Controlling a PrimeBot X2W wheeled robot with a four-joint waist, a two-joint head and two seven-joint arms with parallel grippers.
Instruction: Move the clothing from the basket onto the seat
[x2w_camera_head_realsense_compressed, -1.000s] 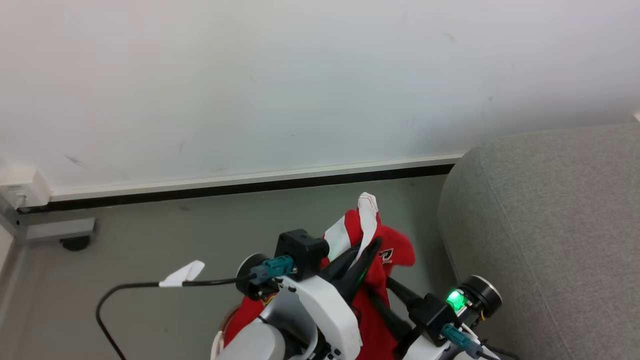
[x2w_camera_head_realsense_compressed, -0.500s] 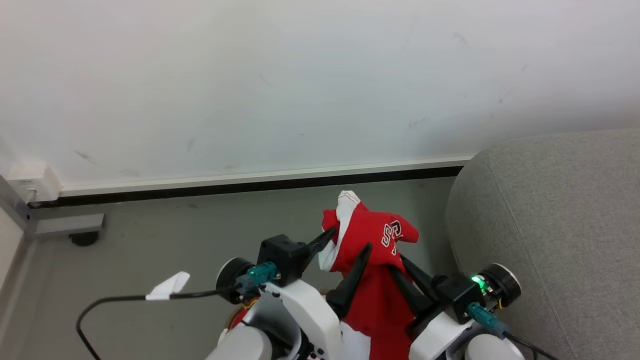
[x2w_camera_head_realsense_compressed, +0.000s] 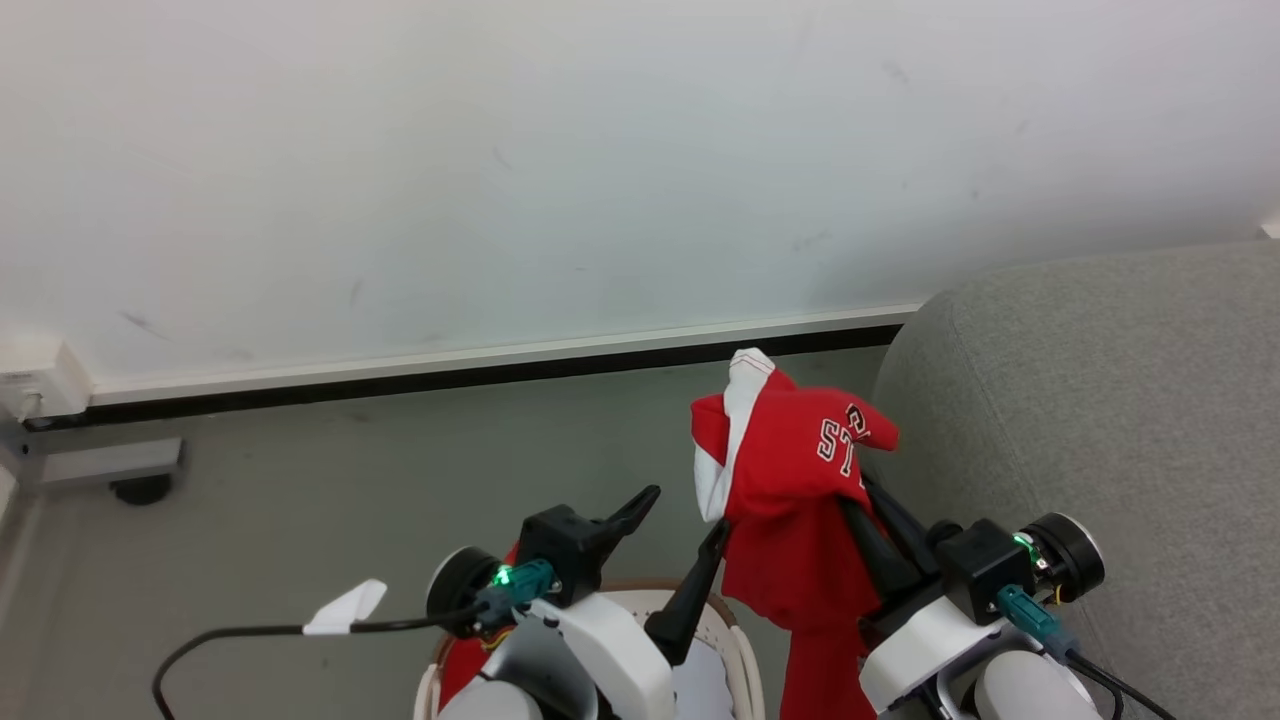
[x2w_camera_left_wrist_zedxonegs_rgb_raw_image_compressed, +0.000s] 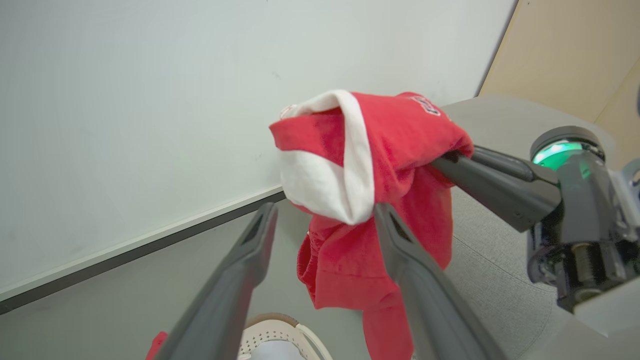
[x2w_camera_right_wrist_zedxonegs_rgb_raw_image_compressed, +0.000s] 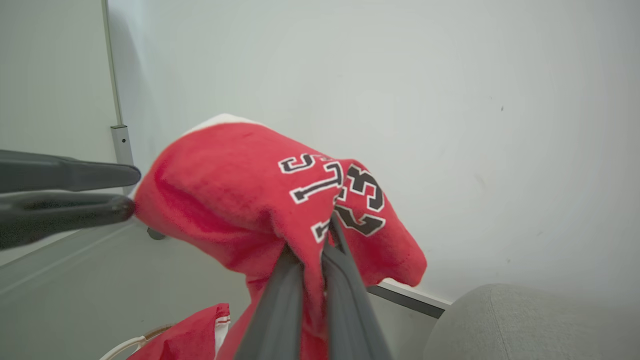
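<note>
Your left pincer (x2w_camera_head_realsense_compressed: 685, 510) has just let go and stands wide open, while your right pincer (x2w_camera_right_wrist_zedxonegs_rgb_raw_image_compressed: 320, 250) now squeezes the red clothing (x2w_camera_head_realsense_compressed: 790, 470), held up near the seat (x2w_camera_head_realsense_compressed: 1100, 420) on its right, so carry it there next.

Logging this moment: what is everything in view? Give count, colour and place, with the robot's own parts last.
held clothing: one, red with white trim and lettering; hanging from the right gripper, beside the seat
basket clothing: one, red with white trim; in the basket
basket: one, cream-white with brown rim; on the floor, below the grippers
seat: one, light grey; right side
wall: one, pale; behind
baseboard: one, white over black; foot of wall
floor: grey
cable: one, black, white tag; lower left
left gripper: dark; open, holding nothing
right gripper: dark; shut on held clothing
</note>
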